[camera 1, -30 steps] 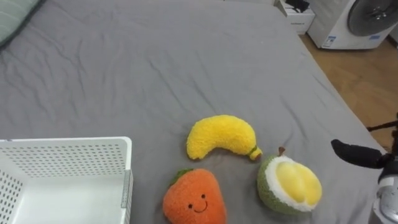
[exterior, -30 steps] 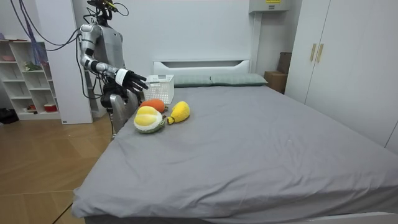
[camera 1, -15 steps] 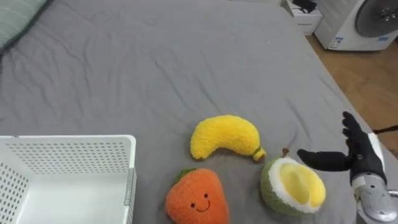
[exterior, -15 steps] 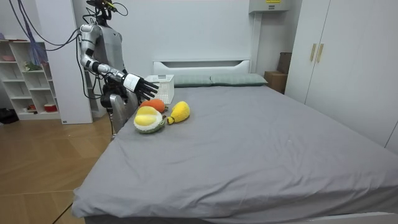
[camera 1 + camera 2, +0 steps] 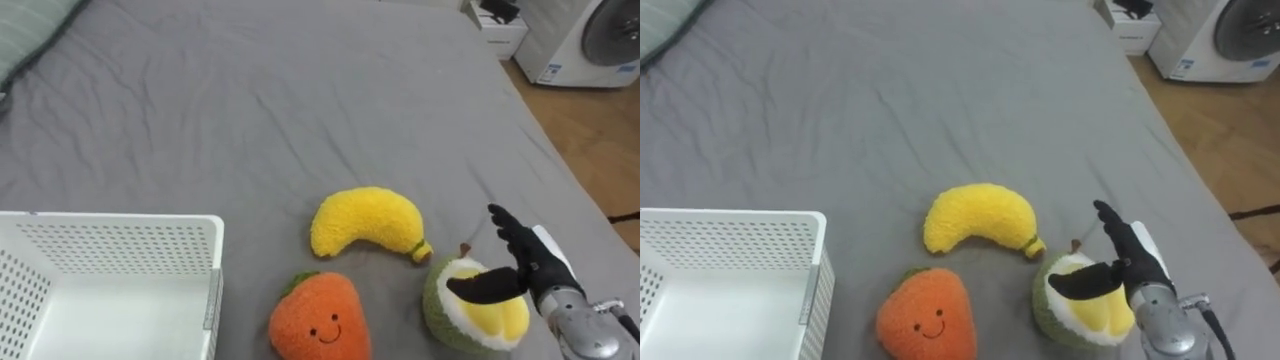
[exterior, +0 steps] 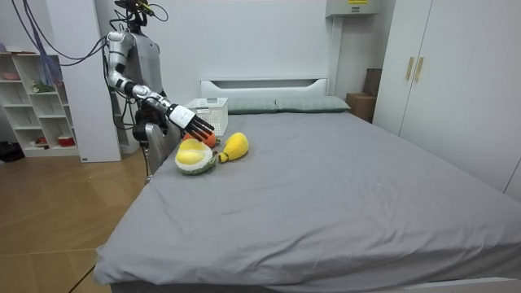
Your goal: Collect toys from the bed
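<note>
Three plush toys lie on the grey bed near its edge: a yellow banana, an orange fruit with a smiling face and a green and yellow durian half. My right hand hovers open just over the durian, thumb across its yellow flesh, fingers spread. A white perforated basket stands to the left of the toys. In the room view I stand at the bed's side with the right hand over the durian, beside the banana.
A pillow lies at the bed's upper left. Beyond the bed's right edge there is wooden floor with a white washing machine. White wardrobes and a shelf unit stand around the room.
My right hand has moved left from beyond the bed's edge to over the durian, staying open. The toys and the basket have kept their places.
</note>
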Controlling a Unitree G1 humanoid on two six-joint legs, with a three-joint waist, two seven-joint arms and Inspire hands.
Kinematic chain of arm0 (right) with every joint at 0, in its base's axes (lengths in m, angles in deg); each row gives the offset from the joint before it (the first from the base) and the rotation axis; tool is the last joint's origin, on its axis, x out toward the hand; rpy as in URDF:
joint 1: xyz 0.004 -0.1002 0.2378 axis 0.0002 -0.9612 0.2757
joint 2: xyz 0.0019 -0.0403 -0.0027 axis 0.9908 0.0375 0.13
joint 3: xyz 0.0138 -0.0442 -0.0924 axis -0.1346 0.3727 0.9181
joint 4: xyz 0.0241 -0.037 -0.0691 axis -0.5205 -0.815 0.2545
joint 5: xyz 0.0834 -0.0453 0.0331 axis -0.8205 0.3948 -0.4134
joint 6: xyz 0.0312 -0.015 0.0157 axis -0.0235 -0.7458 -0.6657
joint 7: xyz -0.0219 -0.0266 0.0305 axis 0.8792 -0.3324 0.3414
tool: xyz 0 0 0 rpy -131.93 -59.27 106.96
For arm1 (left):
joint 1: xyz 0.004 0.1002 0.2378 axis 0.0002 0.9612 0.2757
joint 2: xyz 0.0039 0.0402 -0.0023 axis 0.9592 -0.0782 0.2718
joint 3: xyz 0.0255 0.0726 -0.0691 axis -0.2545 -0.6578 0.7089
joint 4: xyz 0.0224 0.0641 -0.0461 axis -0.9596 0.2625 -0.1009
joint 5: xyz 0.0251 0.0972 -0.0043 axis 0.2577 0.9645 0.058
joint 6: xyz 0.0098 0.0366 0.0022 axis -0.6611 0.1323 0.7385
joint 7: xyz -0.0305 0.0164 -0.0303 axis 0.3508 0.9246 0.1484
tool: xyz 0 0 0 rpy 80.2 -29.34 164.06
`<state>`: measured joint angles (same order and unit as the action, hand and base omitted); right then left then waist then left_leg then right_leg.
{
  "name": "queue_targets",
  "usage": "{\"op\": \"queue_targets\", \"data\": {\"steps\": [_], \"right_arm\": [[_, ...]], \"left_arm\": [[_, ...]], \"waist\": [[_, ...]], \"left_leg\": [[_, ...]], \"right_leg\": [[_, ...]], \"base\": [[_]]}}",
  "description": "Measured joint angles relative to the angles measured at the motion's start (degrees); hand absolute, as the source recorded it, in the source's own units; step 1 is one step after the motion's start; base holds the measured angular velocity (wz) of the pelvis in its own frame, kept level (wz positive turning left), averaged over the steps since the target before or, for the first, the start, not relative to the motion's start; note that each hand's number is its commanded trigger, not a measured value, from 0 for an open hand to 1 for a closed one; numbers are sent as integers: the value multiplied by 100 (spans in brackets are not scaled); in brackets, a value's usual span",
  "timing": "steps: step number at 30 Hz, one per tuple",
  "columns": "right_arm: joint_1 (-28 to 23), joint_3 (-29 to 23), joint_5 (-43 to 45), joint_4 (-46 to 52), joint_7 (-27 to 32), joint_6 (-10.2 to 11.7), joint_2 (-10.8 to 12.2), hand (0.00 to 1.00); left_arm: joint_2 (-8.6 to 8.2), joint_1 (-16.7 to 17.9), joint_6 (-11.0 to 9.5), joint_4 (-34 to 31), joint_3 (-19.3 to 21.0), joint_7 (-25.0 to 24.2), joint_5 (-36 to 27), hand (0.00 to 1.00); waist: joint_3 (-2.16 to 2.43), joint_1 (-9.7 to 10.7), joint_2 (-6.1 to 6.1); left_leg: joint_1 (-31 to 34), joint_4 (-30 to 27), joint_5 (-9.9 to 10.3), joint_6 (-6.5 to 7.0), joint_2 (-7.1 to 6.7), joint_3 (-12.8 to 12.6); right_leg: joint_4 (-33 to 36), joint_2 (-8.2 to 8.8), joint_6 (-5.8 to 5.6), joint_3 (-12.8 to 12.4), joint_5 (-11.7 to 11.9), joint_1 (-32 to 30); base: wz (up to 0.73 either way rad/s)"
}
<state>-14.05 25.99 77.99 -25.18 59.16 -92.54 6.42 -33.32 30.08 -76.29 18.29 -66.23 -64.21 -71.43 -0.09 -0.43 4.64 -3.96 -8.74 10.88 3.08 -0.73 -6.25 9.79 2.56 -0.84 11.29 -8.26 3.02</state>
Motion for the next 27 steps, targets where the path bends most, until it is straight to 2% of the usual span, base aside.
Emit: {"op": "queue_targets", "data": {"steps": [5, 11, 16, 20, 21, 22, 23, 24, 27], "right_arm": [[13, 401, 493, -628, -283, -14, 3, 0], [205, 505, 815, -1284, -396, 34, 6, 0], [301, 504, 994, -1717, -237, 77, 23, 0], [298, 504, 1054, -1826, -77, 72, 28, 0], [314, 505, 1051, -1889, -25, 86, 34, 6], [327, 505, 1053, -1951, 58, 86, 46, 51], [326, 505, 1069, -1962, 100, 86, 54, 81], [323, 504, 1167, -1972, 163, 90, 84, 100], [341, 503, 1197, -2188, 507, 177, 134, 100]], "left_arm": [[7, -91, -2, 14, -3, 4, -1, 0], [62, -94, -2, 18, 0, -17, 10, 0], [109, -101, 18, 20, -18, -3, 10, 0], [107, -110, 122, 19, -18, 10, 8, 0], [106, -109, 130, 19, -24, 15, 8, 0], [104, -110, 130, 13, -34, 20, 8, 0], [103, -109, 130, 4, -36, 24, 8, 0], [102, -110, 129, -21, -56, 63, 7, 0], [102, -153, 127, -27, -67, 125, 9, 0]], "waist": [[-17, -157, 77], [6, -230, 128], [-8, -272, 102], [-5, -312, 71], [-8, -316, 60], [-6, -318, 45], [-5, -318, 37], [-4, -313, 19], [2, -312, -18]], "left_leg": [[21, -2, 2, 0, 0, 3], [20, -43, 2, 0, -2, 19], [21, -61, 15, 1, -4, 106], [23, -90, 17, -2, -9, 172], [22, -95, 17, -2, -9, 172], [23, -98, 17, -1, -11, 176], [23, -98, 17, -1, -11, 176], [22, -98, 17, -1, -11, 176], [18, -95, 17, -1, -11, 184]], "right_leg": [[-1, 22, 0, -11, 0, 2], [-11, -5, 1, 0, 0, 15], [-16, -2, 0, 82, 1, 79], [-25, 3, 1, 152, 0, 119], [-25, 3, 1, 153, 0, 121], [-23, 4, 1, 156, 0, 124], [-21, 4, 1, 156, 0, 124], [-21, 3, 1, 155, 0, 125], [-20, 3, 2, 159, 0, 133]], "base": [[0], [0], [8], [8], [0], [0], [0], [0], [0]]}}
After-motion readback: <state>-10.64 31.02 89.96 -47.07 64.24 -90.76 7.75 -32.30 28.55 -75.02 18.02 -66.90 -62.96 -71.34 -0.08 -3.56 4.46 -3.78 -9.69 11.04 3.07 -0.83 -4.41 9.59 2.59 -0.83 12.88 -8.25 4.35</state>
